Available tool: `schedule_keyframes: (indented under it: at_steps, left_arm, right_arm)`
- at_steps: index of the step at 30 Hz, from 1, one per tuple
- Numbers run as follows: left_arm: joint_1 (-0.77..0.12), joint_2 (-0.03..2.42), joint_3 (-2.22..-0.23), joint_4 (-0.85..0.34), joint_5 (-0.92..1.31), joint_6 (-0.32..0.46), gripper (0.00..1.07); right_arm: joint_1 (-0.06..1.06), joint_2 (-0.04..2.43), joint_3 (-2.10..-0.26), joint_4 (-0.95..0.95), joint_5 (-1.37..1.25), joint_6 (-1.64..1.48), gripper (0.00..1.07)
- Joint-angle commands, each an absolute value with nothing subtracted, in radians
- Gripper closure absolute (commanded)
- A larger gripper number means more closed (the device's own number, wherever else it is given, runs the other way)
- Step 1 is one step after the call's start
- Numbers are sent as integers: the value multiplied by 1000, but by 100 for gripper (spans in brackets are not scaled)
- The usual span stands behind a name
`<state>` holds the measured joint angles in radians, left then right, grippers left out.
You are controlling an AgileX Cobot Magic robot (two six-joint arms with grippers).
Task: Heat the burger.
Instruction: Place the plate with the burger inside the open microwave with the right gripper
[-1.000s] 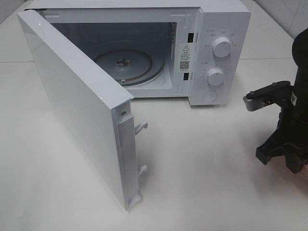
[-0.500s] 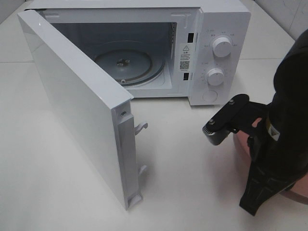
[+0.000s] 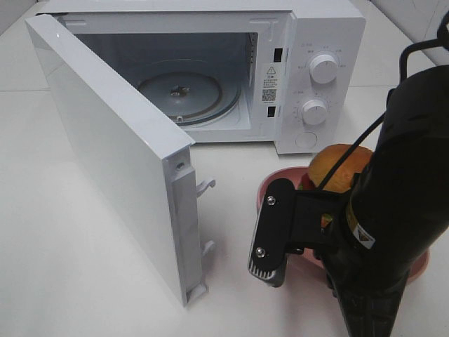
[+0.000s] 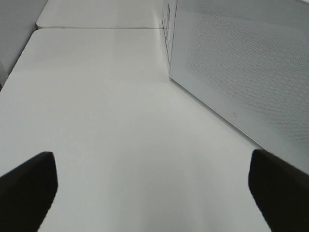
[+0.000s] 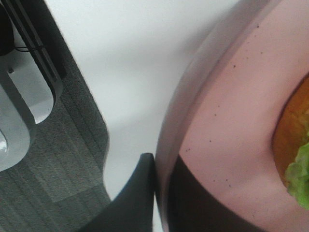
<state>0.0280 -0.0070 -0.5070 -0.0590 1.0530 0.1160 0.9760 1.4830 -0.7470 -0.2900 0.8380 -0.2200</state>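
The microwave (image 3: 309,42) has its door (image 3: 105,154) swung wide and its turntable (image 3: 186,95) bare, so the opening step looks done. The burger (image 3: 340,167) sits on a pink plate (image 3: 272,184) near the dials (image 3: 323,68), in front of them and not yet inside. The right gripper (image 5: 161,198) is clamped on the plate's rim. The left gripper (image 4: 154,188) hangs with jaws apart beside the door's outer face, holding nothing. What is left: plate in, door shut, dial turned.

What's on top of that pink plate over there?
The burger sits on the pink plate: golden bun, with green filling showing in the right wrist view. The robot's black arm covers most of the plate, so whether anything else lies on it cannot be seen.
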Motion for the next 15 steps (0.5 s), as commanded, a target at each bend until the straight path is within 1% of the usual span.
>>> schedule_keyframes:
  at_steps: [1,6,7,8,9,15]
  left_arm:
    - [23,-24,-506,-60,1046,111,2]
    - [23,-24,-506,-60,1046,111,2]
    - [23,-24,-506,-60,1046,111,2]
    - [23,-24,-506,-60,1046,111,2]
    - [23,-24,-506,-60,1046,111,2]
    - [23,-24,-506,-60,1046,111,2]
  right_arm:
    - [981,1470,-750,-324,787,-364,107]
    - [981,1470,-750,-326,763,-480,107]
    - [981,1470,-750,-333,745,-555,107]
    - [981,1470,-750,-333,745,-555,107]
    - [981,1470,-750,-336,731,-642,107]
    - [981,1470,-750,-336,722,-794,107]
